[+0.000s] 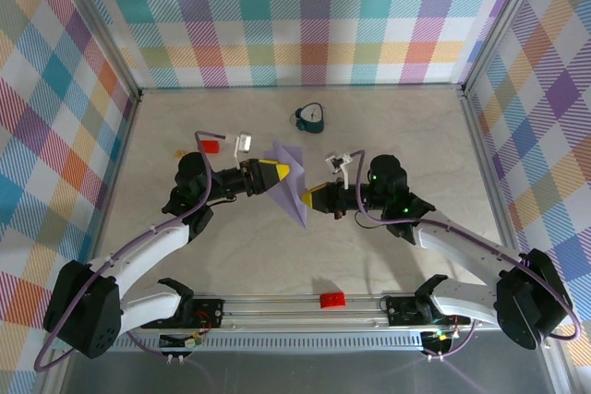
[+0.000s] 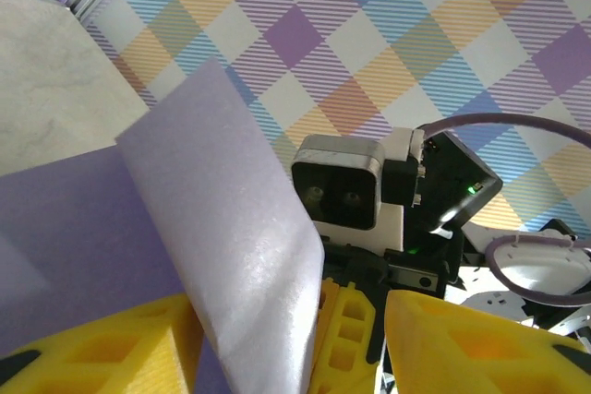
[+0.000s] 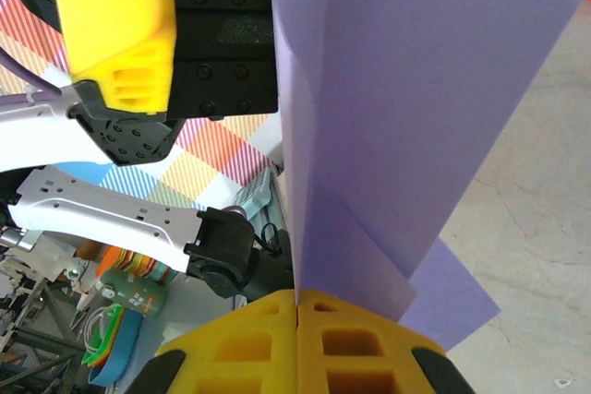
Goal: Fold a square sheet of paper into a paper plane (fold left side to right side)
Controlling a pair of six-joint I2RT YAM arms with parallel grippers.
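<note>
**Grippers, two.**
- The right gripper (image 1: 312, 198) has its yellow fingers closed flush together. In the right wrist view you see the lower edge of the lavender paper sheet (image 1: 297, 196) caught in the seam between them.
- The left gripper (image 1: 282, 172) has its fingers apart. In the left wrist view a raised flap of the sheet stands in the gap, leaning against one finger (image 2: 92, 348) and clear of the other. It is not pinched.

**Arms, two.** They are white and black with purple cables, and they reach in from the rail (image 1: 277, 306) at the near edge. The two grippers face each other tip to tip across the paper.

**Paper sheet, one.** It sits mid-table between the two grippers, partly folded. From above it reads as a narrow pointed wedge running from far to near. From the wrists it reads as broad upright panels with one crease.

**Red blocks, two.** One (image 1: 211, 146) lies left of the paper, beyond the left arm. The other (image 1: 331, 299) lies by the rail. Both are well apart from the sheet.

**Teal clock-like object, one** (image 1: 311, 117). It stands toward the far wall, apart from the paper.

**Surface.** The tabletop (image 1: 259, 256) is pale marbled beige.

**Enclosure.** Plaid cloth walls (image 1: 314, 16) in pastel checks cover three sides, held in metal framing.

**Cross-view notes.**
- The left wrist view shows you the right arm's wrist camera (image 2: 337, 193) head-on behind the flap.
- The right wrist view shows you one yellow finger of the left gripper beside the paper.
</note>
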